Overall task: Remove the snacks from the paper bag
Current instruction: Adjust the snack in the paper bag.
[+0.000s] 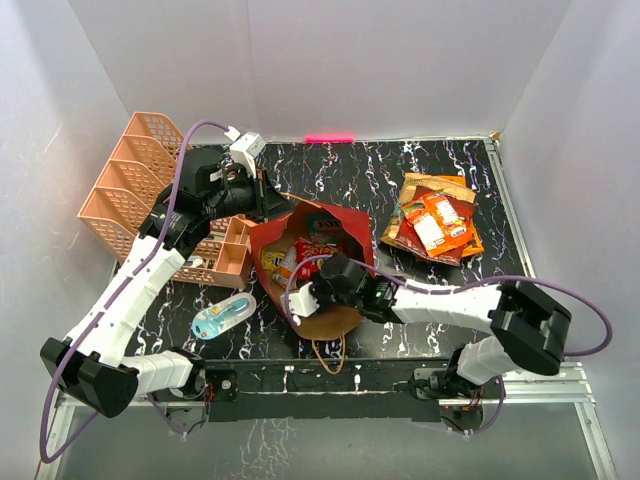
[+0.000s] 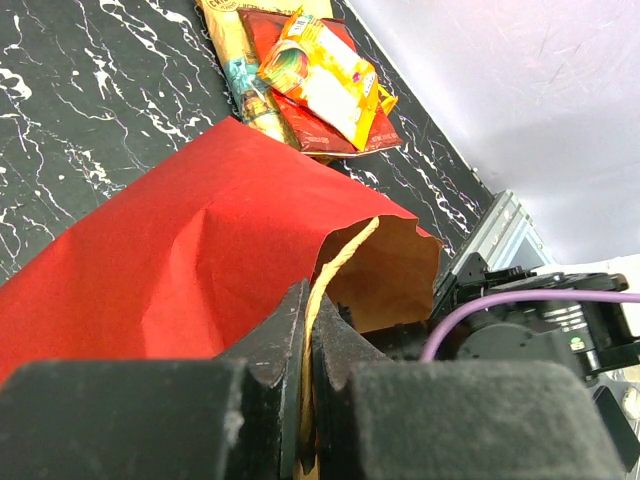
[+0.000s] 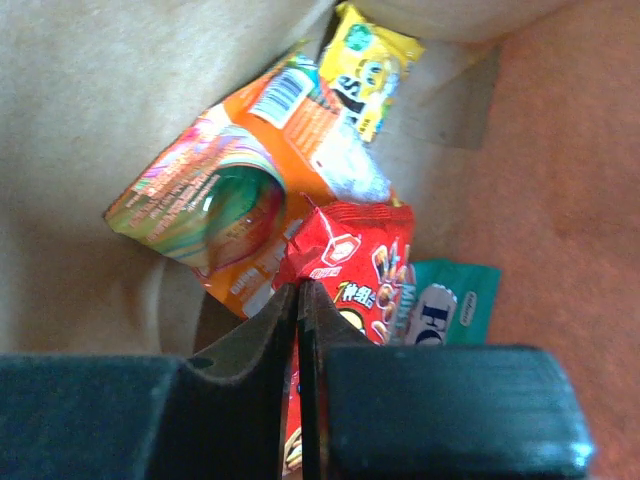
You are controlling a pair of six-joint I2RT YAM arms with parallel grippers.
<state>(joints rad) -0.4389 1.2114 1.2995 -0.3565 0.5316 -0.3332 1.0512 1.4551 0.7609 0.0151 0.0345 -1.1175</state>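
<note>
Snacks [image 1: 435, 222] lay heaped on the right of the table [image 1: 350, 170], which was black with white veins. They were glossy, crinkled packets in orange and red. More sat inside the bag [image 1: 340, 222], which lay on its side at the table's middle with its mouth wide. Its outside was smooth red paper, creased in broad folds, and its inside was matte brown kraft. Against the kraft rested a flat orange packet [image 3: 220, 195] with a rainbow swirl, a small yellow packet [image 3: 370, 60] above it, a shiny red packet [image 3: 355, 255] below, and a teal pack [image 3: 450, 300] by the red wall.

The left arm [image 1: 130, 290] reached forward along the table's left side, its wrist bent toward the bag's far rim. The left hand [image 2: 310, 300] was pressed together on the thin twine handle [image 2: 345, 250], which ran between its dark fingers at the kraft edge.

The right arm [image 1: 450, 300] stretched low across from the right, its wrist inside the bag's mouth. The right hand [image 3: 298, 295] was nearly closed, pinching the edge of the red packet.
</note>
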